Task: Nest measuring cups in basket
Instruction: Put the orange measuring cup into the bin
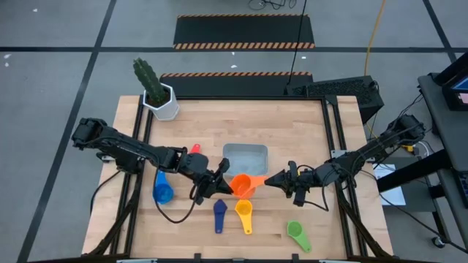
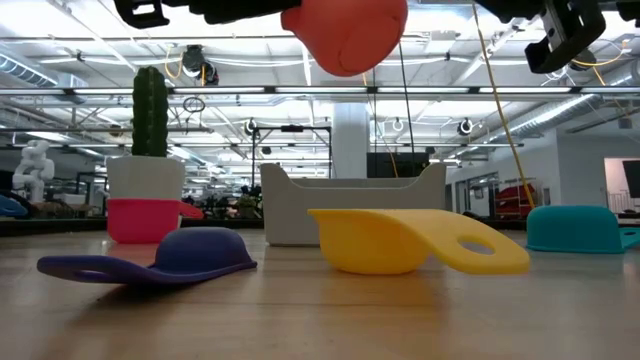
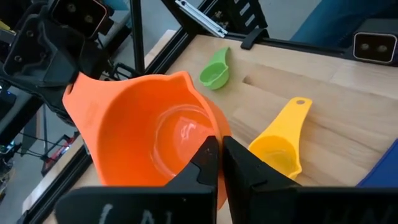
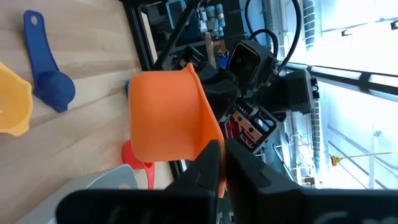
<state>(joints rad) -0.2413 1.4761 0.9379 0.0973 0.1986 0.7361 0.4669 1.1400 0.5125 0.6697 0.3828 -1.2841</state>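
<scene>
We have the orange cup [image 1: 242, 185] up off the table, just in front of the basket [image 1: 245, 155], pinched from both sides — the left gripper [image 1: 221, 183] closed on one edge, the right gripper [image 1: 276, 180] closed on the opposite one. The basket looks empty, so we judge this the first placement, caught at a hand-over between the arms. Next, one gripper must let go so the other can carry the cup over the near wall and lower it. The navy cup [image 1: 219, 212], yellow cup [image 1: 244, 213] and green cup [image 1: 296, 232] lie nearer the front edge — clear of that path. The blue cup [image 1: 161, 190] sits under the left arm, the red cup [image 1: 194, 150] beside the basket.
</scene>
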